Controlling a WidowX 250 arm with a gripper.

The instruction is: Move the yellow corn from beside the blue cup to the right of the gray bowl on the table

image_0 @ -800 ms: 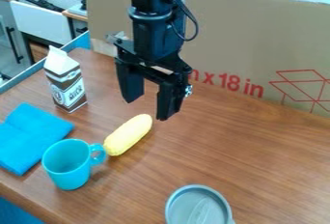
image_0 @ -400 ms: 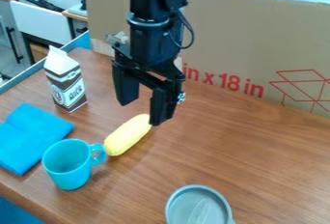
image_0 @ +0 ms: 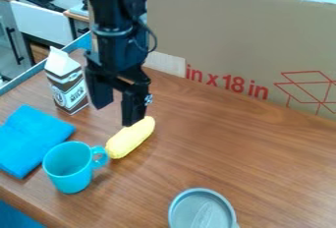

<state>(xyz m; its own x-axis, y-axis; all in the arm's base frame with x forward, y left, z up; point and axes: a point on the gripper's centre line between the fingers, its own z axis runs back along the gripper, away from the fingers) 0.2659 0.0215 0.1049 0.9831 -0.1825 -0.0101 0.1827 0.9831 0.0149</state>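
The black gripper (image_0: pixel 117 116) hangs open with nothing between its fingers, above the table behind the yellow corn (image_0: pixel 130 137). Its right finger overlaps the corn's upper end in the view; whether they touch, I cannot tell. Just left of the gripper stands a brown and white milk carton (image_0: pixel 67 82), upright. A turquoise mug (image_0: pixel 69 167) is upright at the corn's lower left, its handle close to the corn's lower end. Farther left lies a folded blue cloth (image_0: pixel 29 139).
A grey open bowl (image_0: pixel 201 211) sits at the table's front edge. A tall cardboard panel (image_0: pixel 242 40) with red print walls off the back of the wooden table (image_0: pixel 263 156). A blue rim (image_0: pixel 39 70) runs along the left.
My gripper has moved left, from above and right of the corn to beside the milk carton. The objects on the table have not moved.
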